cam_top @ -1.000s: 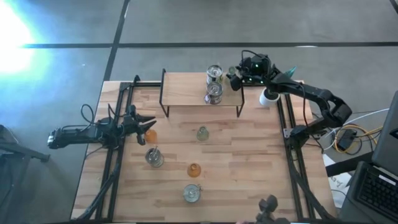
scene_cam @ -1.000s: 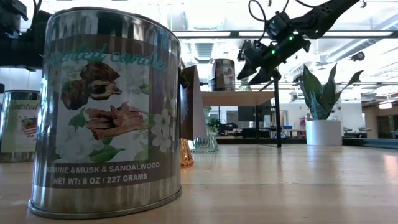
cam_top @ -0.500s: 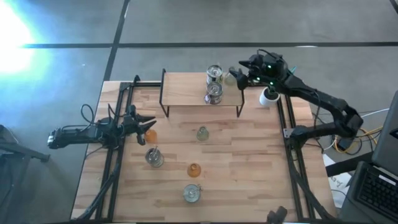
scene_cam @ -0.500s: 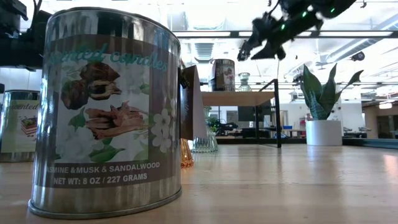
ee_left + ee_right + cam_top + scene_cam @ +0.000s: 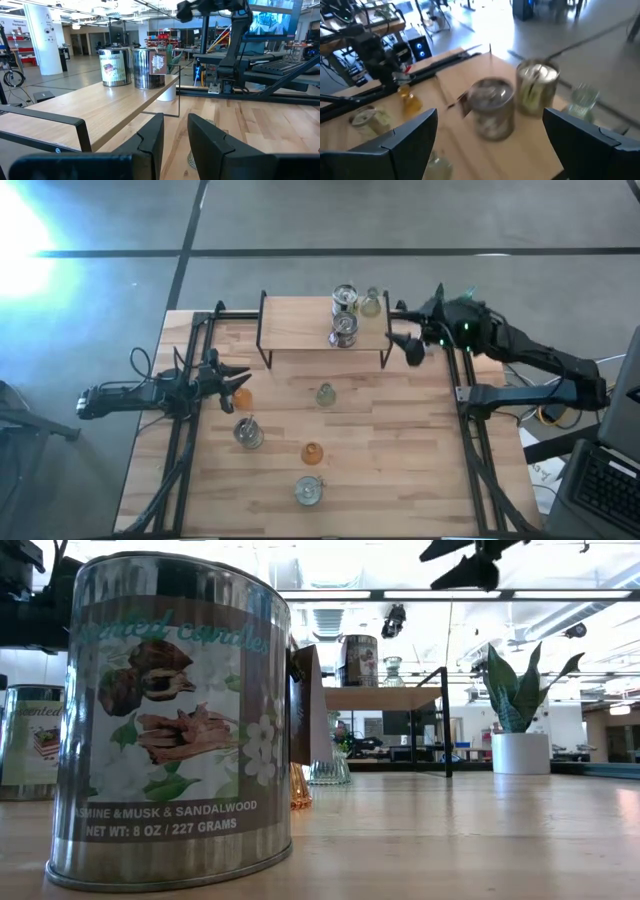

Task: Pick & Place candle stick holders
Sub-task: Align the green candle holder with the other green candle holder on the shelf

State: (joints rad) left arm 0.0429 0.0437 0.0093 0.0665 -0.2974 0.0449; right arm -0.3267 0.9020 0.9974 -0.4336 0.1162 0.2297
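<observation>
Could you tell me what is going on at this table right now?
The robot is moving candle holders onto the raised shelf. A pale green holder stands there beside two candle tins. The right gripper hangs off the shelf's right end, jaws open and empty. The left gripper waits at the table's left by an orange holder. Two more holders sit on the table.

shelf (image 5: 300,330): bare left part | two tins (image 5: 344,315), pale holder (image 5: 371,302) crowd right end
</observation>
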